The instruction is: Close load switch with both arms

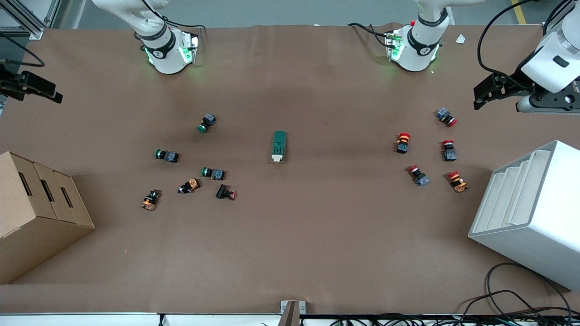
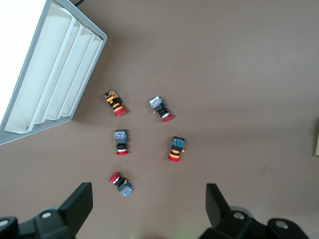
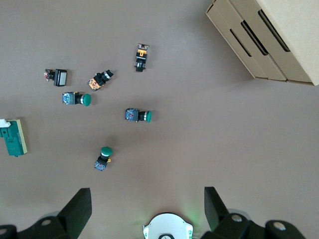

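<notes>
Brown bench (image 1: 290, 235) carried the load switch (image 1: 278, 146) at its middle, untouched. Left gripper (image 2: 148, 209) and right gripper (image 3: 147, 211) hung high, jaws open. You should steady the body, then press its cream lever.

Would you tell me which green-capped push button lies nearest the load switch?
The green button nearest the front camera; the other two lie farther from the load switch.

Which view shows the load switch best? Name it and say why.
The front view: the whole load switch lies unobstructed mid-table, its white lever end nearer the camera. The right wrist view cuts it off at the picture's edge. The left wrist view shows no recognisable switch.
</notes>
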Action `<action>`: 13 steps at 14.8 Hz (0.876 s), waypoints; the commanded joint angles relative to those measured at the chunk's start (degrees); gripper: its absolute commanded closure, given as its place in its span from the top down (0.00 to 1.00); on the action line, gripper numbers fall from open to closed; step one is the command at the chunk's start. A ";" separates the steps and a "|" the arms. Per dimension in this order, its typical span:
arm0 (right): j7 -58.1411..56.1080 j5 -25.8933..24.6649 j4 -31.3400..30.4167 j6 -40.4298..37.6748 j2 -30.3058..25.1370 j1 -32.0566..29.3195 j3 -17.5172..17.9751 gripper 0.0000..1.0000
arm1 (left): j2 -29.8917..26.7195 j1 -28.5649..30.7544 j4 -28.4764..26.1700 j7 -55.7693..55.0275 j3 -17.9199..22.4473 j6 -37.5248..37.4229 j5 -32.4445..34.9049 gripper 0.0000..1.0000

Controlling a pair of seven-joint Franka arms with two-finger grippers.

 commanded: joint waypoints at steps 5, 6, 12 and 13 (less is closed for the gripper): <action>0.75 -1.08 -5.20 0.99 -6.87 -3.04 2.28 1.00 | -0.33 0.27 2.06 2.60 0.72 -1.95 -0.59 1.00; 0.66 -1.08 -5.20 0.90 -6.87 -3.04 2.28 1.00 | -0.24 0.18 2.15 2.52 0.63 -2.30 -0.59 1.00; 0.92 0.32 -3.01 1.52 -6.08 -3.92 2.02 1.00 | -0.24 0.00 2.24 2.52 0.54 -2.75 -1.03 1.00; 0.66 0.41 -1.52 1.26 -5.12 -4.01 2.02 1.00 | -0.24 -0.09 2.24 2.34 0.54 -2.75 -1.03 1.00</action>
